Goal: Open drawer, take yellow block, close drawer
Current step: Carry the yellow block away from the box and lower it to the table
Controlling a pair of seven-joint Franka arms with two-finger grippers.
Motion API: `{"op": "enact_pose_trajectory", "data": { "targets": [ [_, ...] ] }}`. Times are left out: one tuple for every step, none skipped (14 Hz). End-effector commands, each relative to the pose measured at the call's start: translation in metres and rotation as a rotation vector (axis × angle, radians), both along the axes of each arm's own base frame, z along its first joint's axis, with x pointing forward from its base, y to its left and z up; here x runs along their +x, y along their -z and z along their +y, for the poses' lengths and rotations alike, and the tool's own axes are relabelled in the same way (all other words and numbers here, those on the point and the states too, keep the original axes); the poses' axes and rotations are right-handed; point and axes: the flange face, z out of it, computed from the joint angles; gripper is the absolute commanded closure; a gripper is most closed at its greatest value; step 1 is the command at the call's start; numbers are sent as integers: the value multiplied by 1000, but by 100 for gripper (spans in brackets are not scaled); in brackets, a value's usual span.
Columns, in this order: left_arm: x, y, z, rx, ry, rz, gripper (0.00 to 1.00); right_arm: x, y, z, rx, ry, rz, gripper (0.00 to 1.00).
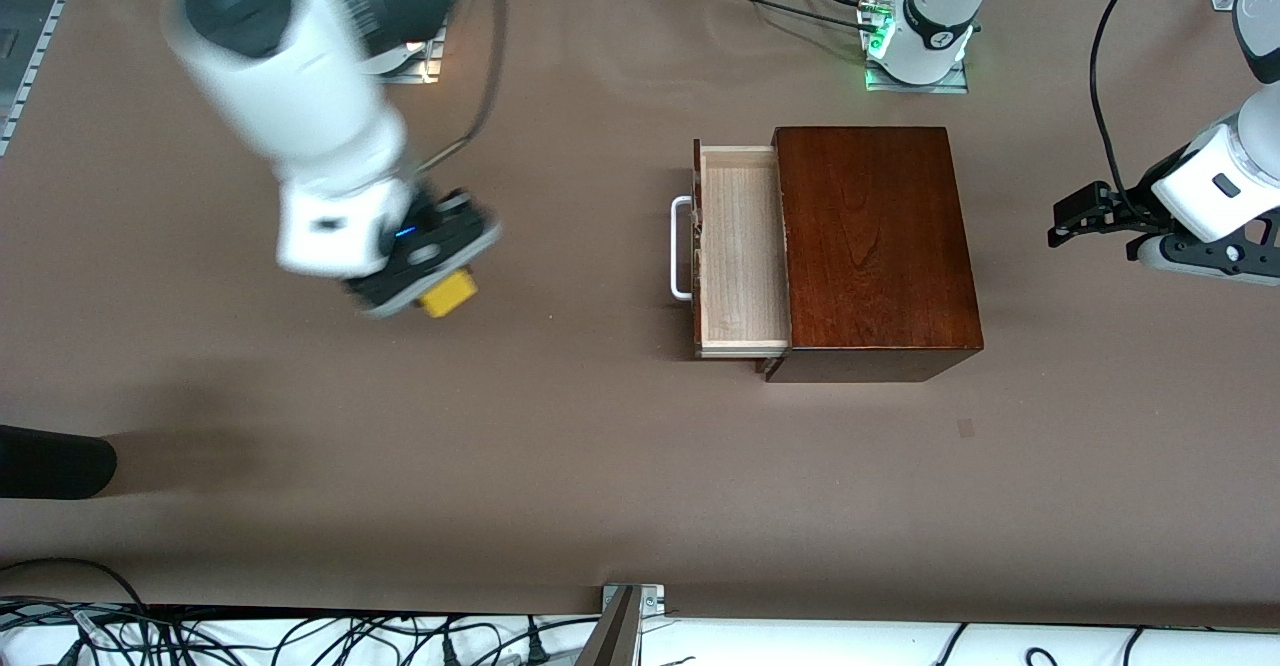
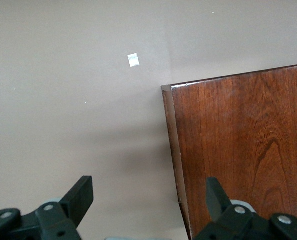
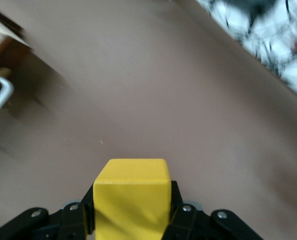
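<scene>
The block point(image 1: 449, 293) sits clamped between the fingers of the right gripper point(image 1: 432, 291), up in the air over bare table toward the right arm's end, well apart from the drawer point(image 1: 738, 251); in the right wrist view the block point(image 3: 131, 198) fills the gap between the two fingers point(image 3: 179, 212). So the taking step looks done, and the step in hand seems to be carrying the block away. What is left, as I judge it, is to set the block down on the table under the fingers, then push the drawer shut by its handle point(image 1: 681, 248). The drawer stands pulled out of the box point(image 1: 872, 246), its pale inside showing nothing in it. The left gripper point(image 1: 1097, 216) waits beside the box at the left arm's end, its fingers point(image 2: 80, 195) spread wide and holding nothing.
</scene>
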Motion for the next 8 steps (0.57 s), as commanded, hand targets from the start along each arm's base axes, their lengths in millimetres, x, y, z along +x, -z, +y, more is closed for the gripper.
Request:
{"op": "enact_pose_trajectory", "data": {
  "targets": [
    [3, -3, 1, -8, 20, -10, 0, -19, 47, -81, 16, 111, 90, 100],
    [3, -3, 1, -8, 20, -10, 0, -21, 68, -107, 7, 148, 106, 100],
    [3, -3, 1, -8, 18, -10, 0, -27, 94, -137, 1, 195, 124, 100],
    [3, -3, 1, -8, 20, -10, 0, -35, 116, -152, -2, 215, 123, 100],
    [3, -3, 1, -8, 20, -10, 0, -44, 137, -161, -7, 223, 128, 100],
    [3, -3, 1, -8, 20, -10, 0, -49, 156, -172, -12, 247, 134, 100],
    [3, -3, 1, -8, 18, -10, 0, -54, 173, -183, -26, 263, 131, 100],
    [3, -3, 1, -8, 20, -10, 0, -62, 194, -188, -32, 273, 129, 100]
  ]
}}
